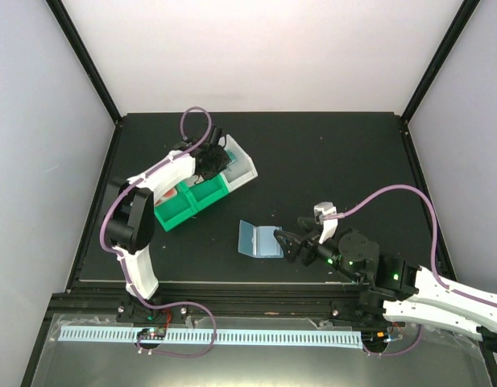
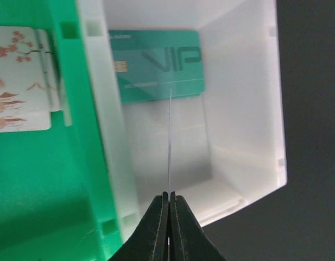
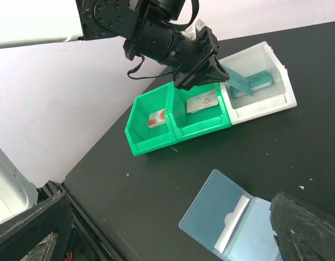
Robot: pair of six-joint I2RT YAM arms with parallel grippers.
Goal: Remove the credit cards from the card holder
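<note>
Left end effector (image 2: 168,199) clenched on a thin credit card (image 3: 239,81), edge-on to its wrist camera, fingers pressed together on the card's near edge. To its left, green trays (image 2: 58,179), two side by side; a white blossom-print card (image 2: 18,81) lies in the one nearer the end effector, a red-marked card (image 3: 156,118) in the farther one. Directly beneath it, white tray (image 2: 243,109), touching the green ones; teal VIP card (image 2: 156,65) flat on the tray floor beyond the held card's tip. Card holder (image 1: 258,239) open and flat on the tabletop (image 1: 345,161), well apart from the trays, left of the right end effector (image 1: 285,246). That one released, fingers spread wide; contact with the holder not clear.
</note>
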